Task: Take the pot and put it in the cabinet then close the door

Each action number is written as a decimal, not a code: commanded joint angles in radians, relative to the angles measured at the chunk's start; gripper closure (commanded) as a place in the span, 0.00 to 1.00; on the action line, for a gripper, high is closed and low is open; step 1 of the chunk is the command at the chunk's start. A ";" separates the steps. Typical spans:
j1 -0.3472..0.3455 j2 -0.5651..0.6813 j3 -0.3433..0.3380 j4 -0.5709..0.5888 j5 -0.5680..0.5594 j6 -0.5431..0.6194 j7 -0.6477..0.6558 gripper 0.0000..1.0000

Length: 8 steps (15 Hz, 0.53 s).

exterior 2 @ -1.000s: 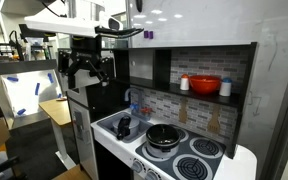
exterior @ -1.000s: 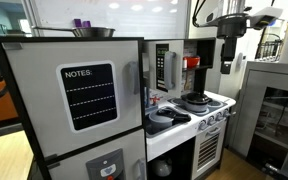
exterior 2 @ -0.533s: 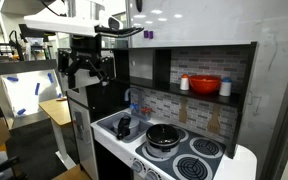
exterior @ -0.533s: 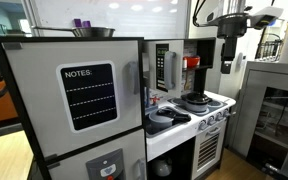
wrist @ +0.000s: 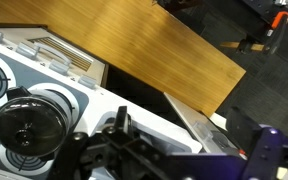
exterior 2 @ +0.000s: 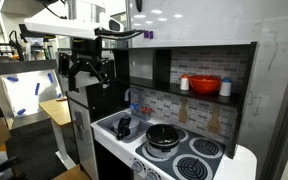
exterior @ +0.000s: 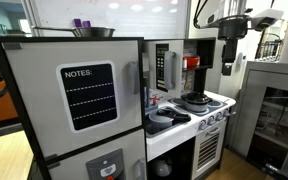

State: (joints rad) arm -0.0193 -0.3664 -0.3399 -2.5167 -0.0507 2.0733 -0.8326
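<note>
Pot [exterior 2: 165, 134] sits on a burner of the toy stovetop [exterior 2: 134, 141], towards its front edge, with open air above; it also shows in the wrist view [wrist: 29, 122]. Cabinet [exterior 2: 144, 68] is dark inside and its door [exterior: 165, 68] stands open. Gripper [exterior 2: 88, 82] hangs high beyond the stovetop's side edge, well apart from the pot, jaws spread wide and empty.

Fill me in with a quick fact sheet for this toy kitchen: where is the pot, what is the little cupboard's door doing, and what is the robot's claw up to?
pot: sits on the stove top, not held
gripper: open and empty, up in the air beside the kitchen, well away from the pot
cabinet: dark inside, a round grey pot visible in it
door: appears to be swung open
red bowl: on the shelf above the stove
steel pan: on top of the big grey unit
progress: pot not yet picked up
</note>
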 commanded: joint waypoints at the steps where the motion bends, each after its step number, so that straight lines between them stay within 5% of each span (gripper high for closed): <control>1: -0.027 0.062 0.018 -0.022 0.003 0.104 -0.060 0.00; 8: 0.001 0.231 0.069 -0.053 0.072 0.346 -0.291 0.00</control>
State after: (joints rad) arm -0.0145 -0.1868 -0.2962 -2.5727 -0.0358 2.3448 -1.0197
